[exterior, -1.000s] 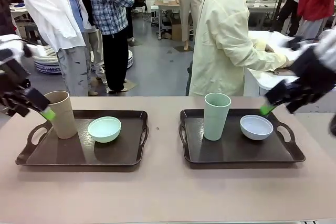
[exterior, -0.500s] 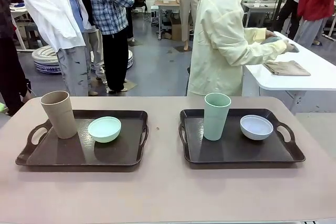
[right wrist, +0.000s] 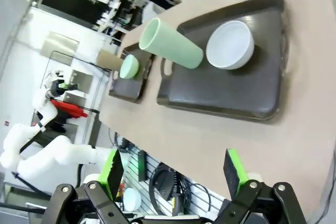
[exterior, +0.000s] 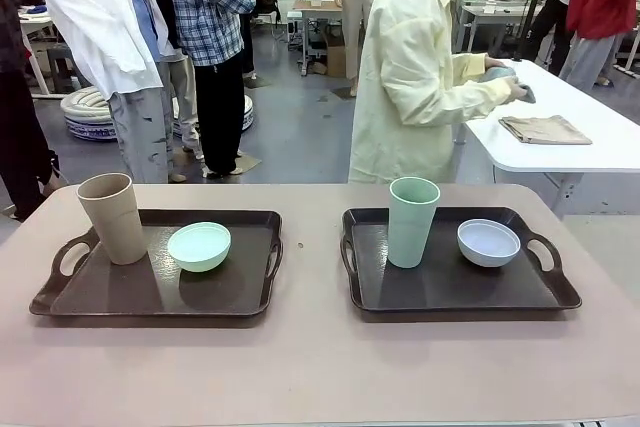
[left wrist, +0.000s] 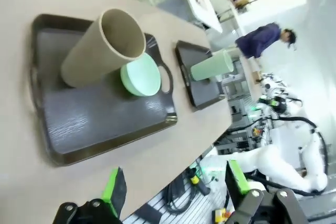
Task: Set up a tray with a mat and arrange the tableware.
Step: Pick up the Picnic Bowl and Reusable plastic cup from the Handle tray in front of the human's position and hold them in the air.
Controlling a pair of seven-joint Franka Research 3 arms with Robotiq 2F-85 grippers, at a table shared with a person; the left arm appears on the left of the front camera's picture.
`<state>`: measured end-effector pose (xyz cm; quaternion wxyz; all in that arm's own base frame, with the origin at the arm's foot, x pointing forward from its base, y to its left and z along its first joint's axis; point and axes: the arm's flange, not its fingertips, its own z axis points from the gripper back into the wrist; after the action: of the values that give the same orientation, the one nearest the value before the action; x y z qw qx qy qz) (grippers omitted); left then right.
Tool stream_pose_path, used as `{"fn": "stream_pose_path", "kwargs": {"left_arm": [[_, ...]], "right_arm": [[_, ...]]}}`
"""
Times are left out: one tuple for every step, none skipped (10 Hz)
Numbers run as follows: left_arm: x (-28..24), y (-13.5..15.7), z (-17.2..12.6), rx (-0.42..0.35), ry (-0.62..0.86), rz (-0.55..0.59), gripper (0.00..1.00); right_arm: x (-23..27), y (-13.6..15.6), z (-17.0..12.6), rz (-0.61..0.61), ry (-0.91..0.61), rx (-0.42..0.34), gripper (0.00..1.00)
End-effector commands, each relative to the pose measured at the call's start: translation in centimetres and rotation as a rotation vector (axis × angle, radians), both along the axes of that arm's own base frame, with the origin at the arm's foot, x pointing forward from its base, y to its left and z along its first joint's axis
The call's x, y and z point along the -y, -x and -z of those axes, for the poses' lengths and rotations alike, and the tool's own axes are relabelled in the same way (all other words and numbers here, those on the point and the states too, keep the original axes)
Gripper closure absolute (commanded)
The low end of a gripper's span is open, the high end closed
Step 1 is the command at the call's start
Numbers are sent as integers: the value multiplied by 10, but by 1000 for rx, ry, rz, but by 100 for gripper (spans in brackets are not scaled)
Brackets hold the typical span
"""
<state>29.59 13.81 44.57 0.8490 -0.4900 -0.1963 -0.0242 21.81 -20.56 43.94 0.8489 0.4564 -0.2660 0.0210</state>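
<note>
Two dark trays sit side by side on the table. The left tray (exterior: 60, 297) holds a tan cup (exterior: 113, 217) and a mint green bowl (exterior: 199, 245). The right tray (exterior: 450, 297) holds a mint green cup (exterior: 411, 220) and a pale bowl (exterior: 488, 242). My left gripper (left wrist: 174, 184) hangs open off the table's side, looking at the tan cup (left wrist: 105, 45) and mint bowl (left wrist: 140, 74). My right gripper (right wrist: 173, 170) is open beyond the other side, facing the mint cup (right wrist: 170, 43) and pale bowl (right wrist: 230, 44). A folded tan cloth that looks like a mat (exterior: 545, 129) lies on a side table.
A person in a pale yellow coat (exterior: 410, 97) stands at the far edge, turned toward the white side table (exterior: 600, 152), with a grey item in the hands (exterior: 505, 77). Other people stand farther back on the left. Bare tabletop (exterior: 320, 367) runs along the front.
Both arms have drawn back out of the front view. The person has drawn back a little from the side table and lifted a grey item from it.
</note>
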Motion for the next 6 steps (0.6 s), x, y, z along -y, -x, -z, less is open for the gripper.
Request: {"fn": "stream_pose_path", "kwargs": {"left_arm": [[18,-15,-6,-5,-10,11,0],[28,-18,-7,-1,-18,4,0],[26,-17,-7,22,-33,-8,0],[33,-15,-9,38,-58,-11,0],[31,-20,-6,-21,-11,9,0],[31,-20,-6,-21,-11,9,0]], "right_arm": [[-45,3,31,-32,-52,38,0],[-49,-2,30,-35,-28,21,0],[-55,-6,31,-33,-4,6,0],[-61,-9,30,-35,16,4,0],[-13,-20,10,-31,-37,9,0],[-13,-20,10,-31,-37,9,0]]}}
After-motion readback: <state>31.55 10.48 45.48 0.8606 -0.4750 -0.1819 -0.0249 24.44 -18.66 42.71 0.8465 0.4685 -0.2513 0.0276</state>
